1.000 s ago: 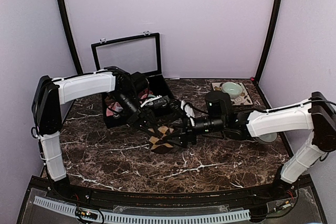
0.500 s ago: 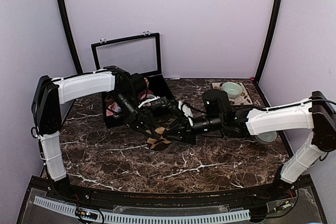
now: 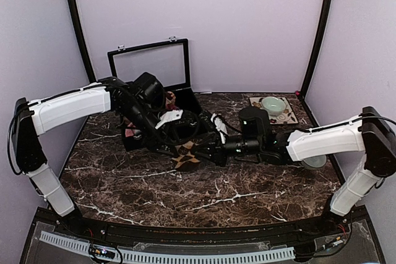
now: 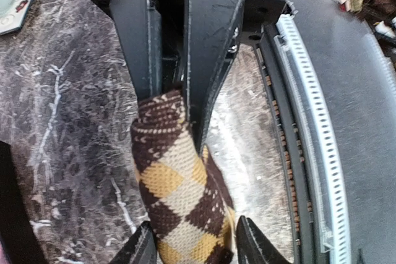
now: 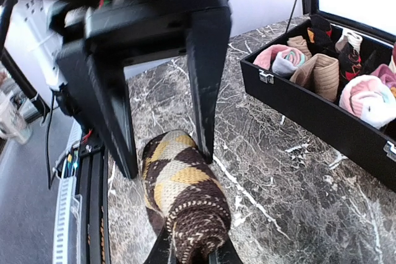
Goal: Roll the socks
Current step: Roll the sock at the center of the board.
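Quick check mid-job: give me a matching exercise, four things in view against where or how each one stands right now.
Things:
1. dark brown sock with tan diamond checks
2. black hinged box of sock bundles
3. mint-green bowl
4. left hand

Place or state:
A. on a patterned mat, back right
B. open, straddling the sock
C. lid raised, back left
D. one end pinched in the right hand

Pairs: 1-D, 2-C, 3-A, 4-B

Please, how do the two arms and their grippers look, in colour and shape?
Both the left arm and the right arm have white shells with black joints and thin black cables. The left gripper and the right gripper are all black, with long flat tapering fingers.
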`<action>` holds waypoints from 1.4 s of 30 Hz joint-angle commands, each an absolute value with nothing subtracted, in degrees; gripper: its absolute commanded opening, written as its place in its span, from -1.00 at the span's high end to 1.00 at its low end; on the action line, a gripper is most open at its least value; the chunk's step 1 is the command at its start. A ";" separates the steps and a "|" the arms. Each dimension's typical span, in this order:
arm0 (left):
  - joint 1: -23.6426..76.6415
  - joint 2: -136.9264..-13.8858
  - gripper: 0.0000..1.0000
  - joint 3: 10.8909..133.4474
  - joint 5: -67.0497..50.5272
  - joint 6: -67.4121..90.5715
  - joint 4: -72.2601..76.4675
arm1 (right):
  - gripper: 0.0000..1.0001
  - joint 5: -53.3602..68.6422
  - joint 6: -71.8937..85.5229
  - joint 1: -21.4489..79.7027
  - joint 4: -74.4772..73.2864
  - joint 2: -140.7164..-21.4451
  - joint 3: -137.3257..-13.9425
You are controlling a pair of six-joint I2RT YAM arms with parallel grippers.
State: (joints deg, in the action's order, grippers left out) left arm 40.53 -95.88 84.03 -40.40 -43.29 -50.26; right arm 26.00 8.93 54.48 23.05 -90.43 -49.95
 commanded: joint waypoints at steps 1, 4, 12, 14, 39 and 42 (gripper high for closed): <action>43.05 -93.66 0.07 79.86 -32.31 -42.29 -44.51 | 1.00 21.70 15.48 55.12 29.06 -92.37 -50.20; 45.65 -91.53 0.08 75.52 -26.07 -42.62 -38.92 | 1.00 21.30 17.58 55.79 29.42 -93.26 -51.35; 48.47 -88.93 0.06 71.81 -11.09 -42.38 -29.11 | 1.00 17.64 25.53 57.10 28.57 -95.13 -53.46; 48.64 -89.06 0.06 71.61 -10.74 -42.30 -29.15 | 1.00 17.01 25.79 57.86 28.52 -95.39 -54.08; 48.26 -95.41 1.00 80.63 -51.99 -42.17 -54.23 | 0.04 21.90 13.89 59.94 29.14 -88.52 -51.43; 45.64 -97.44 1.00 83.83 -59.38 -41.83 -57.13 | 0.04 26.56 11.96 60.03 31.87 -86.04 -48.90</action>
